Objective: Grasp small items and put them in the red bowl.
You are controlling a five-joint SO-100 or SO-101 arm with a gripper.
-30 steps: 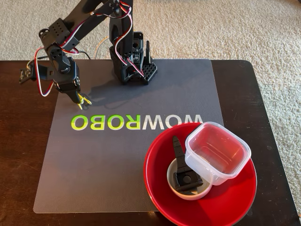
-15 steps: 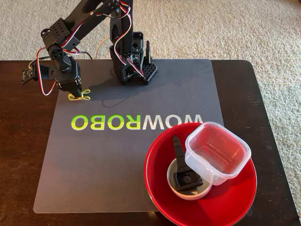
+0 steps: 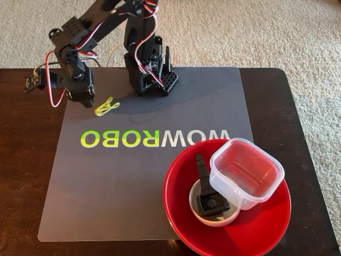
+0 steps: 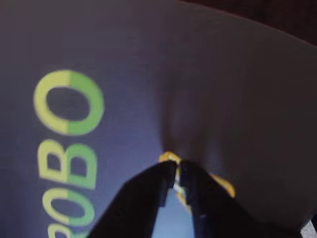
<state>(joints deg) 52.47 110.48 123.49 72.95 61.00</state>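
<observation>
My gripper (image 3: 98,108) hangs over the mat's far left corner in the fixed view, shut beside yellow paper clips (image 3: 106,106) that lie on the mat, toward the right of that view. The wrist view shows the black jaws (image 4: 177,173) pinched together with the yellow paper clips (image 4: 170,158) poking out behind the tips. The red bowl (image 3: 256,226) sits at the near right. In it lie a small white bowl (image 3: 197,205) holding a black bracket (image 3: 205,186), and a clear square tub (image 3: 245,170) leaning on the rim.
A grey mat (image 3: 122,181) with WOWROBO lettering (image 3: 154,138) covers the dark wooden table (image 3: 298,133). The arm's black base (image 3: 152,74) stands at the mat's far edge. Beige carpet lies beyond the table.
The gripper has risen from the mat without the yellow paper clips, which now lie on the mat to the right in the fixed view.
</observation>
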